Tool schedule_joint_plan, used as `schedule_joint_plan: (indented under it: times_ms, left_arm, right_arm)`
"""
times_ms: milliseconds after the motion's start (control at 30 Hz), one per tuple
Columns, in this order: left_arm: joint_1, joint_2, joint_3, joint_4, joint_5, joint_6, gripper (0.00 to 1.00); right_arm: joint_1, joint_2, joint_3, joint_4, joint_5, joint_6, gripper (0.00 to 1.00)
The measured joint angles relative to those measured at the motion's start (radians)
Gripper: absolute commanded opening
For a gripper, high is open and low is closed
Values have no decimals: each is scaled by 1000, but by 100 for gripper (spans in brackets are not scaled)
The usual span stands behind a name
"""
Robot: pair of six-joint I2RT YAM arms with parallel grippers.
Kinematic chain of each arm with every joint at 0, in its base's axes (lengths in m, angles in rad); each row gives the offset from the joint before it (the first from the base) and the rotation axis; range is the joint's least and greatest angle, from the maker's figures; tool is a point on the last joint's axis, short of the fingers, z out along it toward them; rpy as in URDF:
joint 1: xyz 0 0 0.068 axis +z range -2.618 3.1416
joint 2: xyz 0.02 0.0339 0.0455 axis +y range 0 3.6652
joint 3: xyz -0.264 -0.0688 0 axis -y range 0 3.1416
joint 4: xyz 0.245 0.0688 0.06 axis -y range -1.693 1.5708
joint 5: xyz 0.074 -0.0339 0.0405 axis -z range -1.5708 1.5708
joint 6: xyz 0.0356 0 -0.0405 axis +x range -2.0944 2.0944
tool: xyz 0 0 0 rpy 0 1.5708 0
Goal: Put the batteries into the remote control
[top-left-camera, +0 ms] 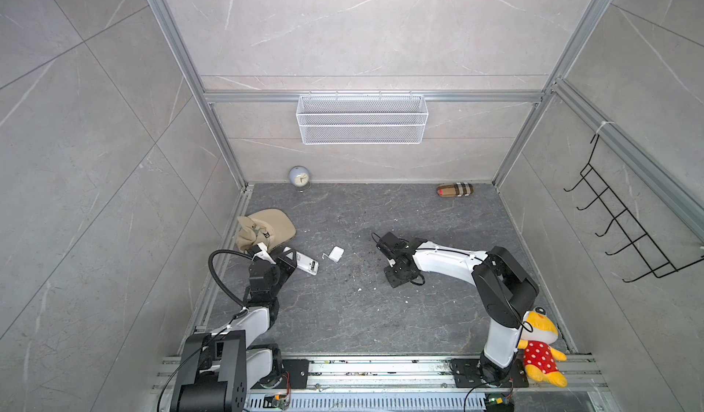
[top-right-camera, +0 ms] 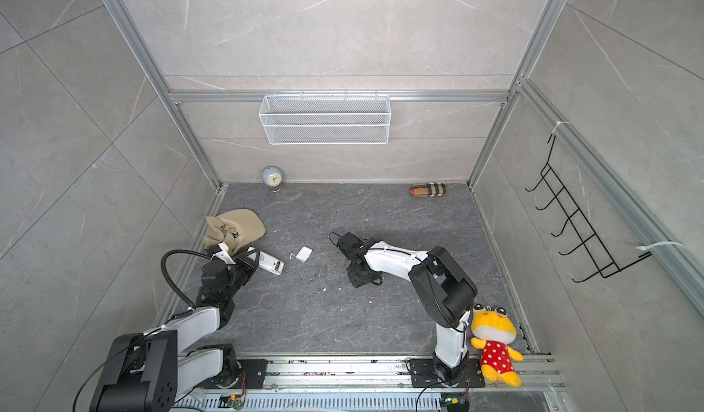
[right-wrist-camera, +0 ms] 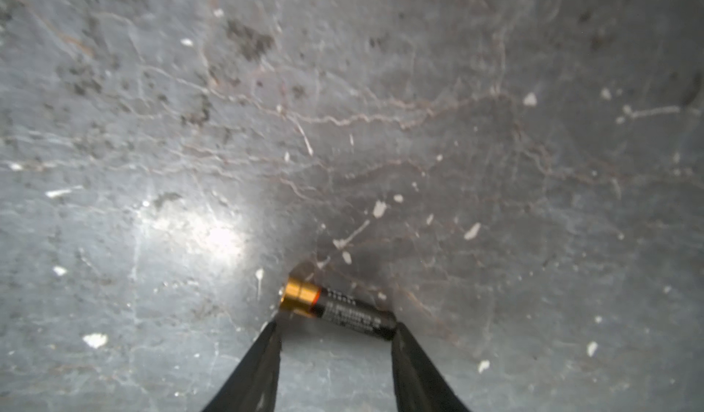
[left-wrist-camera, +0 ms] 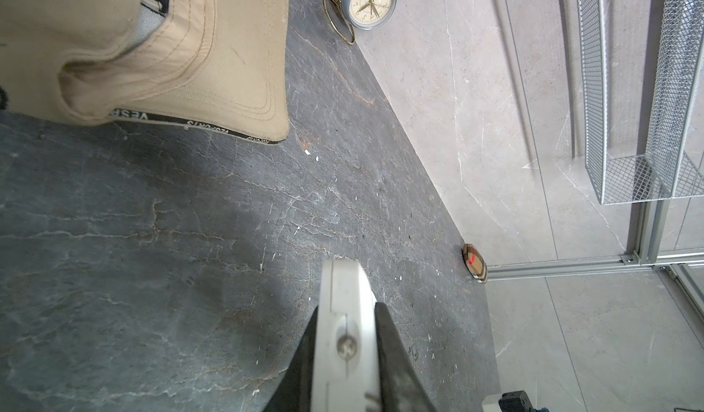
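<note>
One battery (right-wrist-camera: 343, 311) before spread right gripper (right-wrist-camera: 335, 326) (maybe touching); left gripper (left-wrist-camera: 347, 311) clamping remote control (left-wrist-camera: 343, 280).

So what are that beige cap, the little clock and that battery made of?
The cap looks like woven cotton-type cloth, matte, with rows of stitching along the brim. The clock has a smooth pale blue shell, painted metal or plastic, I can't tell, on a brass-coloured wire loop. The battery seems metal: a shiny gold end, the rest under a dark printed wrap.

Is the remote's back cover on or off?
Off: the back cover lies on the table, apart from the remote control.
</note>
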Motion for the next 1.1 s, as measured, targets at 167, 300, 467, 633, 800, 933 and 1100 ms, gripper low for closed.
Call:
schedule_joint_plan:
  times_ms: [167, 300, 467, 633, 800, 933, 1100]
  left_arm:
    - [0, 0, 0, 0, 2, 0, 0]
    - [0, 0, 0, 0, 3, 0, 0]
    - [0, 0, 0, 0, 3, 0, 0]
    - [0, 0, 0, -1, 3, 0, 0]
    - [0, 0, 2, -1, 3, 0, 0]
    - [0, 0, 5, -1, 3, 0, 0]
    - [0, 3, 6, -1, 3, 0, 0]
  right_arm:
    - [-3, 35, 45, 0, 4, -11, 50]
    - [-11, 70, 96, -3, 3, -22, 56]
    - [-34, 113, 159, -16, -5, -50, 54]
    - [-53, 119, 167, -16, -23, -74, 56]
    - [-59, 101, 138, 3, -60, -104, 65]
    - [-59, 95, 127, 8, -102, -134, 74]
    - [-59, 94, 127, 6, -116, -154, 72]
